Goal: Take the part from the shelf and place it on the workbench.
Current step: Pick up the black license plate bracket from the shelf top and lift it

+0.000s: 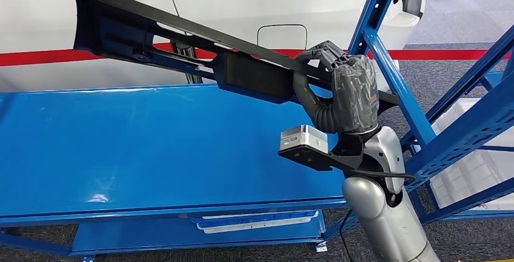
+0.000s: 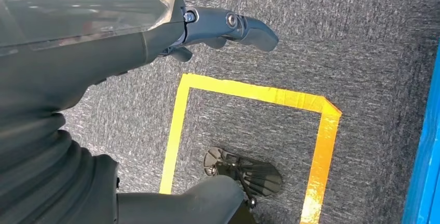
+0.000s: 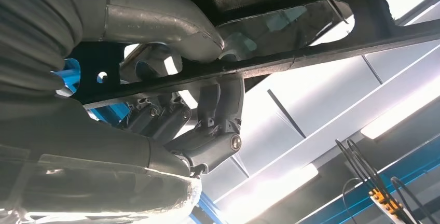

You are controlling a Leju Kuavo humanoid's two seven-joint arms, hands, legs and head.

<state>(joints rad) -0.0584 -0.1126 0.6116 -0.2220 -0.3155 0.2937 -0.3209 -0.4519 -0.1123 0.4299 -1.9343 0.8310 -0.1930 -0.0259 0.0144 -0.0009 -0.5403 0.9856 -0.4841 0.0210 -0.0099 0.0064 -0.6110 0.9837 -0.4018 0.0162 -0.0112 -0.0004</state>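
A long black plastic part [image 1: 182,50] hangs tilted above the blue workbench [image 1: 139,147], its far end high at the left. My right hand [image 1: 339,86] grips it near its right end, fingers curled over its top edge. In the right wrist view the thumb and dark fingers [image 3: 212,115] clamp a thin black bar of the part [image 3: 321,47]. My left hand [image 2: 207,27] hangs over grey carpet with its fingers held apart and nothing in them.
The blue shelf frame [image 1: 394,74] stands at the right, close to my right arm, with a white bin [image 1: 479,165] inside it. A white car body [image 1: 242,7] is behind the workbench. Yellow tape [image 2: 249,94] marks the carpet below.
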